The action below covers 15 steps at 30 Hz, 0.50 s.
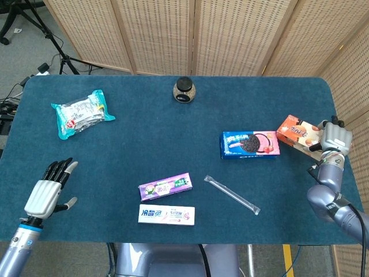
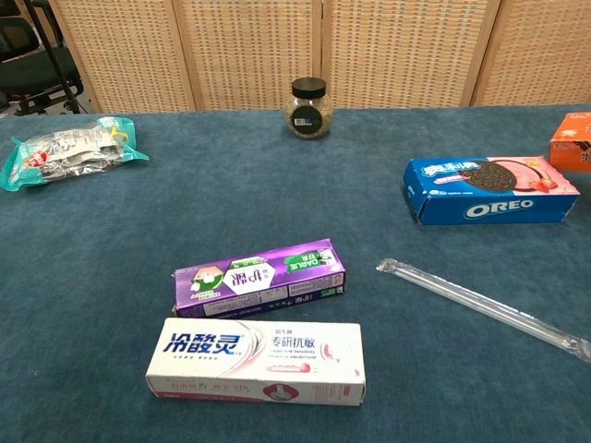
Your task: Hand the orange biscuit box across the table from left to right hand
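The orange biscuit box point(image 1: 297, 133) is held in the right robot hand point(image 1: 334, 139), at the right edge of the surface point(image 1: 150, 144), just beside the Oreo box point(image 1: 250, 143). It can slip off this edge if the fingers loosen, or bump the Oreo box. The left robot hand point(image 1: 45, 193) is empty with fingers apart, far across; the middle gives room.
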Motion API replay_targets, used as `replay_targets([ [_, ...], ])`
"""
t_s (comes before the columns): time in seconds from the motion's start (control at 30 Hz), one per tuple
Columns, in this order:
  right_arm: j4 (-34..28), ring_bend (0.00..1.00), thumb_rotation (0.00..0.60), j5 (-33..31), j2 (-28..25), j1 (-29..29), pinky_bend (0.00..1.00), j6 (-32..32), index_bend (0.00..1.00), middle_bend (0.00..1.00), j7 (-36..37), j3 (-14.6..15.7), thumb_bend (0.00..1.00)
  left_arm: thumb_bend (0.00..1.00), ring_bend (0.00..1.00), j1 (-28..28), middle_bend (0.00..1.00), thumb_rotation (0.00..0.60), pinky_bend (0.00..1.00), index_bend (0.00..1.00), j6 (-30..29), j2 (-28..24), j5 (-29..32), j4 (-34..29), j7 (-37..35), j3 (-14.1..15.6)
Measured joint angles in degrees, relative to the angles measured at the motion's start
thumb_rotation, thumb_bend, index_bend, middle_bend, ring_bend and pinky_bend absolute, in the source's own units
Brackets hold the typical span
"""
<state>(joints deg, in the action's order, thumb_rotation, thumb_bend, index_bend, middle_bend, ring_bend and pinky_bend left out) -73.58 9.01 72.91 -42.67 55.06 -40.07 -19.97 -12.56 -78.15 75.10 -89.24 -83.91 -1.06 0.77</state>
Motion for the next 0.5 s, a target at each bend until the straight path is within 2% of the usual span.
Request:
replay_targets([
  [0.2, -0.1, 0.0, 0.6, -0.7, 0.4, -0.6, 0.2, 0.2, 0.26, 0.0, -0.3, 0.2, 0.1, 0.23, 0.0, 0.0, 0.0, 0.6, 0.0, 0.07, -0.1, -0.2, -0.1, -0.1, -0.5, 0.0],
  [0.5, 0.5, 0.0, 0.6, -1.4, 0.5, -0.6, 0.2, -0.1, 0.14, 0.0, 0.3, 0.4, 0.1, 0.23, 0.0, -0.1, 0.0, 0.6, 0.0, 0.07, 0.0, -0.2, -0.2, -0.2, -0.7, 0.1],
])
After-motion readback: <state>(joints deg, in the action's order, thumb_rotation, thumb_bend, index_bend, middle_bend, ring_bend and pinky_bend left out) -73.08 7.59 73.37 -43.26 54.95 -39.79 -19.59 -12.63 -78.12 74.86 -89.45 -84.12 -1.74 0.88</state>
